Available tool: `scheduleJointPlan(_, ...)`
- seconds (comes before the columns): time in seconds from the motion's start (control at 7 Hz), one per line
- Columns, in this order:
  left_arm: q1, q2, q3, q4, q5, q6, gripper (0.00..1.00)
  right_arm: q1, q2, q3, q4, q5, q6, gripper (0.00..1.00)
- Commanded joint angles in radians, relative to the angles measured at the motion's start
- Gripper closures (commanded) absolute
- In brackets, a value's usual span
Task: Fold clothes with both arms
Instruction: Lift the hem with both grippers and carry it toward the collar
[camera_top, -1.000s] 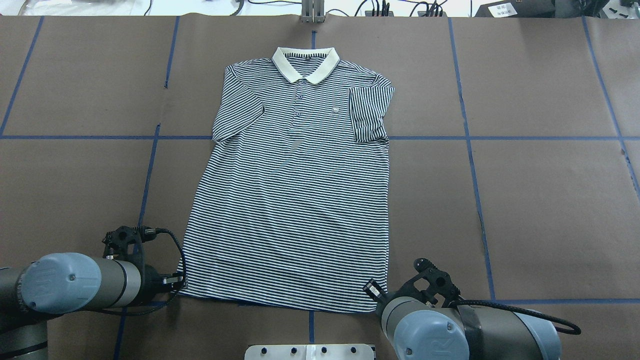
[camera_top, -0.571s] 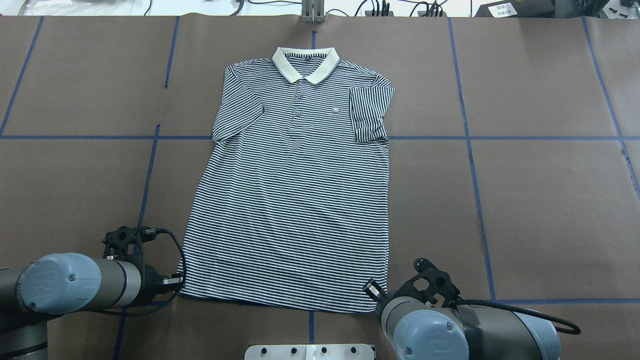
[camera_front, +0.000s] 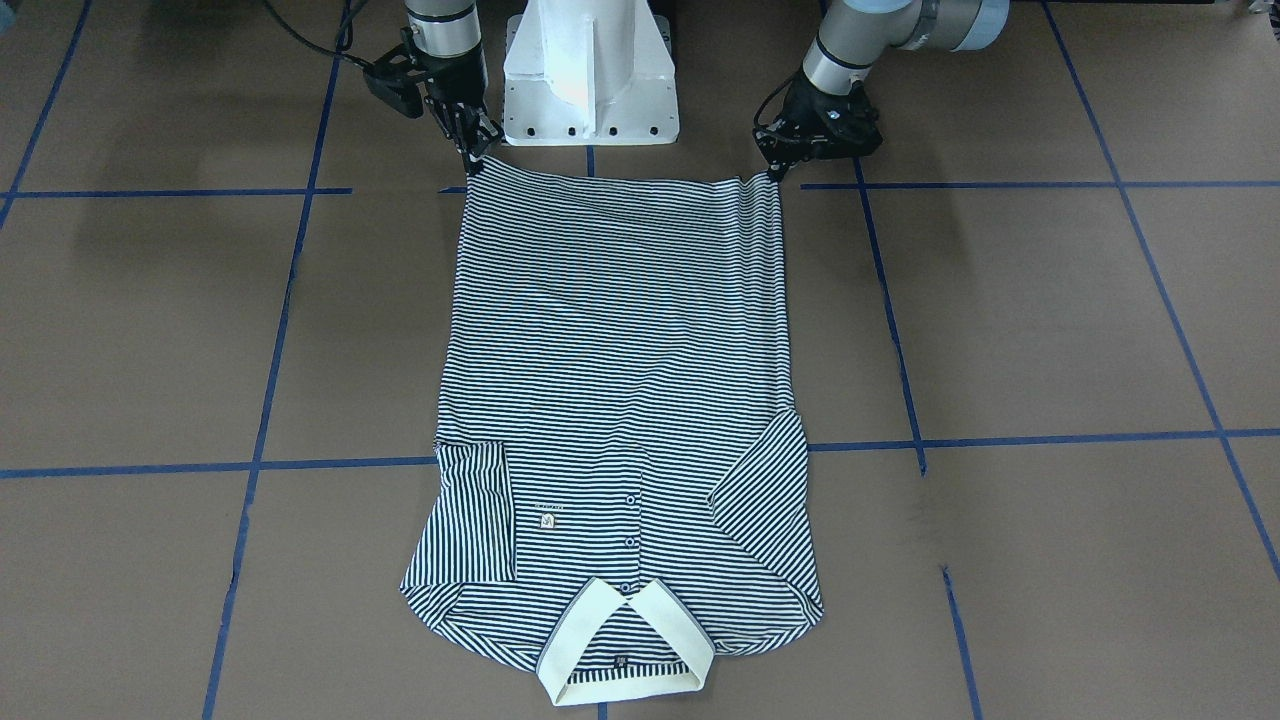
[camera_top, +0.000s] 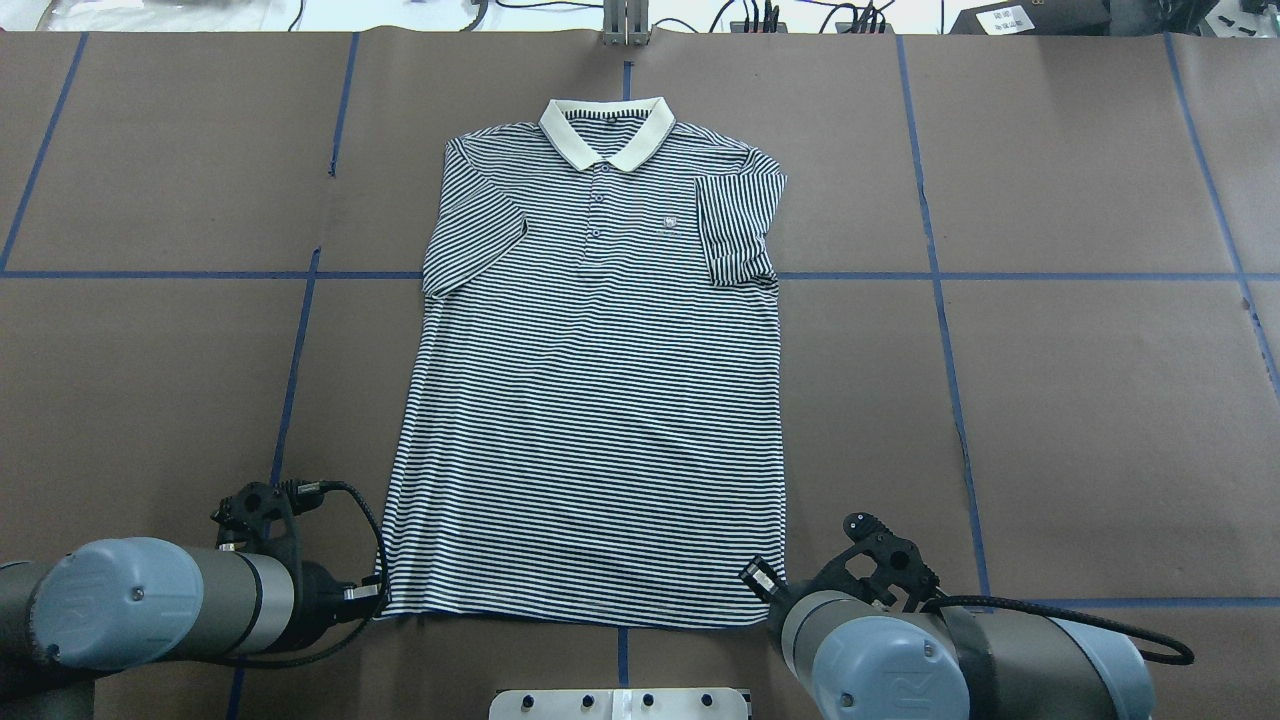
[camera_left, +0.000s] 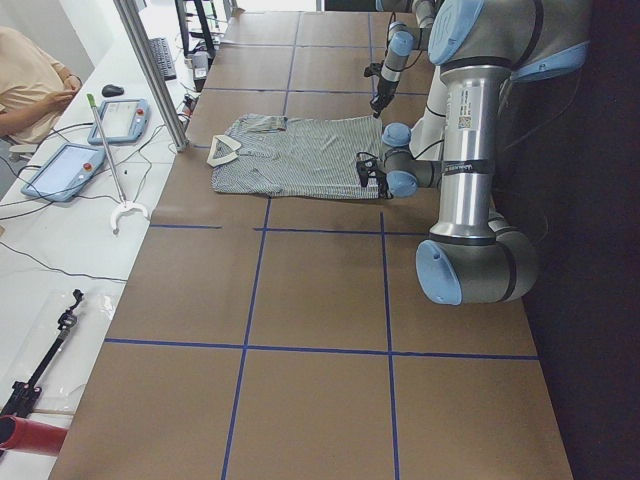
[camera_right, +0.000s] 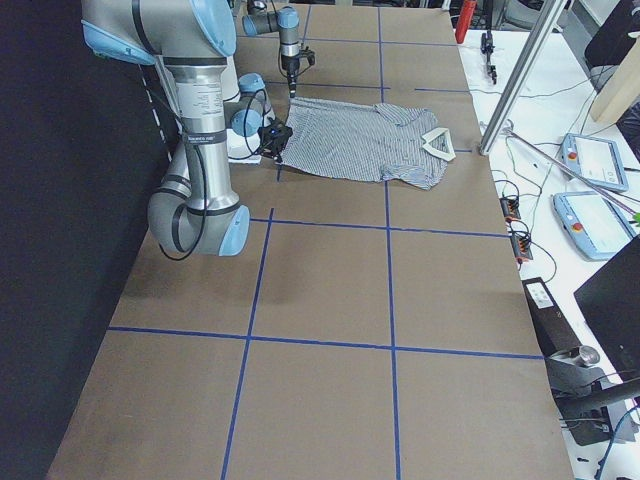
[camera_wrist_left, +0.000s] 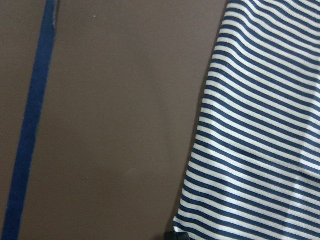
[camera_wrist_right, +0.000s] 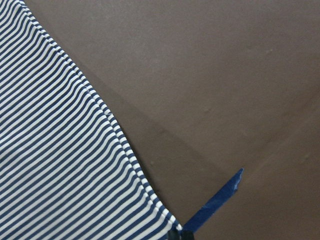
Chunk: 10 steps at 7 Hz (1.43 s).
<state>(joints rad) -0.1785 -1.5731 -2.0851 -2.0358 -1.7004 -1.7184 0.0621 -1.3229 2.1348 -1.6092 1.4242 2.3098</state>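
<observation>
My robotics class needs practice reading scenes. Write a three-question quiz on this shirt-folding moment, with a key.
1. True or false: the polo shirt has its collar at the end nearest the robot.
2. Where do the left fingers and right fingers grip the shirt? A the sleeves; B the hem corners; C the collar.
3. What colour are the tape lines on the table?
Key: 1 false; 2 B; 3 blue.
</observation>
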Motion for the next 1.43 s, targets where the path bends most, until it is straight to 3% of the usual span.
scheduleJointPlan(0.0, 0.065, -0.002, -0.041, 0.002, 0.019, -0.078, 1.0, 0.001, -0.103, 0.071, 0.005, 0.005, -0.035, 1.0)
scheduleJointPlan(0.29, 0.085, -0.004, -0.091, 0.025, 0.021, -0.119, 1.0, -0.002, -0.131, 0.074, 0.006, 0.007, -0.038, 1.0)
scheduleJointPlan(0.57, 0.074, -0.016, -0.183, 0.154, 0.021, -0.116, 1.0, 0.001, -0.128, 0.132, 0.006, 0.012, -0.038, 1.0)
scheduleJointPlan(0.71, 0.054, -0.042, -0.175, 0.201, 0.021, -0.103, 1.0, 0.063, -0.101, 0.132, 0.009, 0.022, -0.065, 1.0)
scheduleJointPlan(0.86, -0.041, -0.06, -0.171, 0.213, 0.021, -0.033, 1.0, 0.181, -0.006, 0.104, 0.006, 0.066, -0.176, 1.0)
scheduleJointPlan(1.0, -0.141, -0.102, -0.138, 0.213, 0.021, 0.074, 1.0, 0.309, 0.057, 0.038, 0.008, 0.169, -0.243, 1.0)
scheduleJointPlan(1.14, -0.236, -0.193, -0.059, 0.213, 0.021, 0.155, 1.0, 0.411, 0.149, -0.095, 0.008, 0.223, -0.342, 1.0)
scheduleJointPlan(1.29, -0.321, -0.285, 0.03, 0.213, 0.018, 0.236, 1.0, 0.488, 0.215, -0.207, 0.008, 0.226, -0.424, 1.0)
